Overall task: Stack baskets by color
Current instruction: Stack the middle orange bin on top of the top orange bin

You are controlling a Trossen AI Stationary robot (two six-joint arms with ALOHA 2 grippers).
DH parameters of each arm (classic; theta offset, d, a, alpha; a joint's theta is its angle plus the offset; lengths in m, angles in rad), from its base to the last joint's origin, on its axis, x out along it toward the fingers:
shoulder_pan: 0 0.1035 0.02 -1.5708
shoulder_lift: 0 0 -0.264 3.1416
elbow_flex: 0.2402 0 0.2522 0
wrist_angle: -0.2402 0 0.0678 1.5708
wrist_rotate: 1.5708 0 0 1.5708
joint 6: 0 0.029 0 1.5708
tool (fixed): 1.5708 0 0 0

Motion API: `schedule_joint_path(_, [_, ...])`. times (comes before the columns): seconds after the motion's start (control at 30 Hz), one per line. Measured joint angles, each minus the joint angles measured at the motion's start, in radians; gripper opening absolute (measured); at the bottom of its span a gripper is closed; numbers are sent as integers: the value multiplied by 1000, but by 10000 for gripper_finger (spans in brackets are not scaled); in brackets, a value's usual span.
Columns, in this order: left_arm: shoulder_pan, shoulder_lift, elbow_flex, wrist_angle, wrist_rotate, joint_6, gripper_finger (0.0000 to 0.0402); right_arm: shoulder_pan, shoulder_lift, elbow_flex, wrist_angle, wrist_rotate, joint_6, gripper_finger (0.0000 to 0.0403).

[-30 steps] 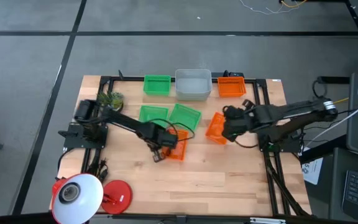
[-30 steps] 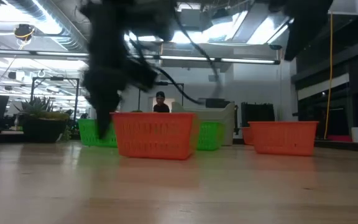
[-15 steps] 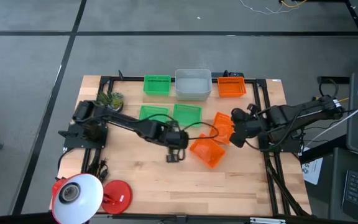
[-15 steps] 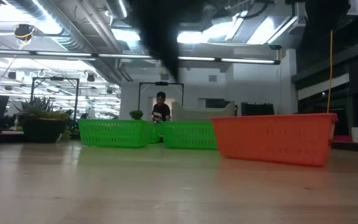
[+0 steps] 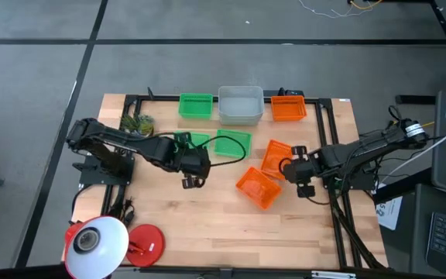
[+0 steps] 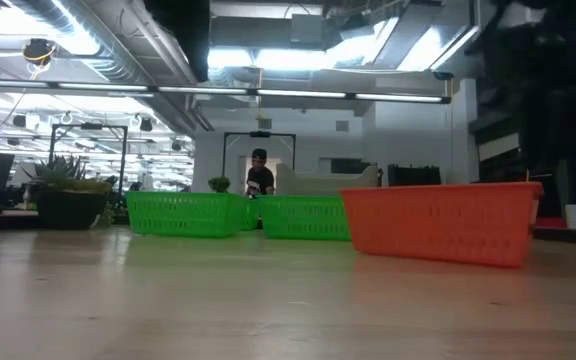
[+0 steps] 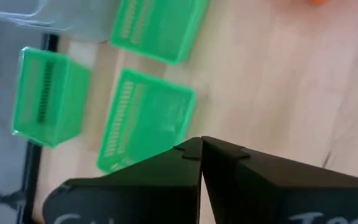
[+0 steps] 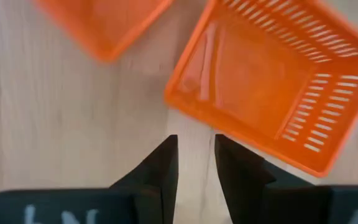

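Two orange baskets lie right of the table's middle, one (image 5: 276,157) just behind the other (image 5: 256,188); each rests on its base. A third orange basket (image 5: 288,107) stands at the far edge beside a grey basket (image 5: 241,105) and a green basket (image 5: 195,105). Two more green baskets (image 5: 232,145) (image 7: 148,118) sit mid-table. My left gripper (image 5: 192,180) hangs shut above bare wood, left of the orange pair. My right gripper (image 5: 305,187) stands open, pointing down, just right of them; its fingers (image 8: 229,155) stop short of a basket rim (image 8: 247,149).
A white lamp head (image 5: 95,244) and its red round base (image 5: 145,242) stand at the near left corner. A small plant (image 5: 138,122) sits at the far left. Bare wood runs along the near edge (image 5: 238,232).
One orange basket has slid along the table from the middle toward the right and turned about, ending next to the other orange one. My left gripper followed it, then rose and drew back toward the left, staying shut. My right gripper has rolled and moved down and toward the near edge.
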Motion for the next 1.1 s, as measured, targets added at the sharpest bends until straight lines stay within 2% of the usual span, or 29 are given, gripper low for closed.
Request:
schedule_joint_path(0.1, [-4,-17,-2,-9,1,-11,0,0,12,-15,-2,13,-104,106])
schedule_joint_path(0.2, [-5,-21,0,-9,-19,-15,0,0,23,-13,4,71,-162,106])
schedule_joint_path(0.5, [0,-19,-5,-9,-21,-23,0,-1,71,-10,26,83,-372,106])
schedule_joint_path(0.7, [0,-19,-5,-11,-20,-32,0,0,72,-10,65,84,-370,106])
schedule_joint_path(0.8, [0,-19,-5,-11,-20,-40,0,0,73,-10,61,79,-420,106])
schedule_joint_path(0.97, [0,-19,-5,-11,-20,-53,0,0,90,-10,57,-12,-474,106])
schedule_joint_path(1.1, [0,-19,-5,-8,-20,-57,0,0,128,-10,60,12,-477,106])
